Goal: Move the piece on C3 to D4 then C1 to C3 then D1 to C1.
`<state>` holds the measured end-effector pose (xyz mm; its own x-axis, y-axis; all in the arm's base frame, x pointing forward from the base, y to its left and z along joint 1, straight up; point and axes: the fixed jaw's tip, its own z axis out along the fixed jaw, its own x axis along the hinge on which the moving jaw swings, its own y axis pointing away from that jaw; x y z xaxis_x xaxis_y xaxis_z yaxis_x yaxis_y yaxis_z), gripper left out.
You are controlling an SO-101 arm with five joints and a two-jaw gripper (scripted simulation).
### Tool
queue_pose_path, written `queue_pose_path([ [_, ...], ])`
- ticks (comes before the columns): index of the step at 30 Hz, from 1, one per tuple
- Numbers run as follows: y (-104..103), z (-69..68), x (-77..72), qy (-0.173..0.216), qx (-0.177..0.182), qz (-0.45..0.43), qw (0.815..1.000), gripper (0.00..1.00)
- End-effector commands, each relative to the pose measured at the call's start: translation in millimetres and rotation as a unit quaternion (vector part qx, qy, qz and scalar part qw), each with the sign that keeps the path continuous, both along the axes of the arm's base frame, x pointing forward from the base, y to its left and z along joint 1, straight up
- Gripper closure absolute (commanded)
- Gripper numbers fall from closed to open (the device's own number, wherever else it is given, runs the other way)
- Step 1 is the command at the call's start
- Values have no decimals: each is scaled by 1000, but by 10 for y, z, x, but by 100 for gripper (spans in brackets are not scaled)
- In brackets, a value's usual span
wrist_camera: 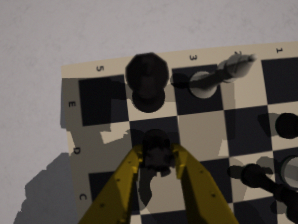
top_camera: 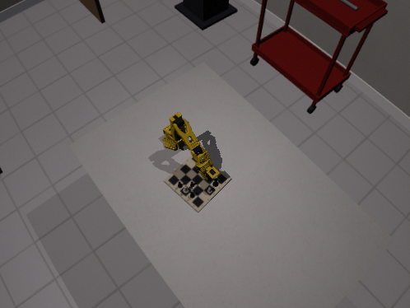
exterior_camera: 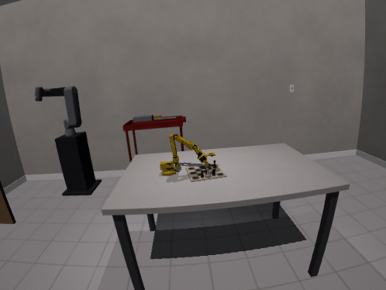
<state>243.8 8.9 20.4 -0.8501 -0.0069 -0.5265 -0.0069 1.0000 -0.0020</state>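
In the wrist view my gripper [wrist_camera: 157, 159] stands over square D4 of the chessboard [wrist_camera: 200, 135]. A small black piece [wrist_camera: 157, 149] stands on D4 between the fingers, which are slightly apart and flank it closely. A large black piece [wrist_camera: 145, 81] stands on E4 just beyond it. A white piece [wrist_camera: 212, 79] stands around E3, its top leaning towards column 2 in this view. More black pieces [wrist_camera: 254, 175] and a white one [wrist_camera: 291, 169] are at the right edge. In the top view the yellow arm [top_camera: 193, 150] reaches over the board [top_camera: 198, 185].
The board lies near the middle of a grey table [exterior_camera: 225, 174], next to the arm's base [exterior_camera: 168, 167]. A red cart [top_camera: 319, 45] and a grey arm on a black pedestal [exterior_camera: 71, 143] stand on the floor away from the table.
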Motion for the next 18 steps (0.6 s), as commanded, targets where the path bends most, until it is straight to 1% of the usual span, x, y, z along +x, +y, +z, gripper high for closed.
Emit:
queue_pose_path([
  [1,28,11,-19,3,2,2,1000,88],
  [18,26,45,-11,3,2,2,1000,88],
])
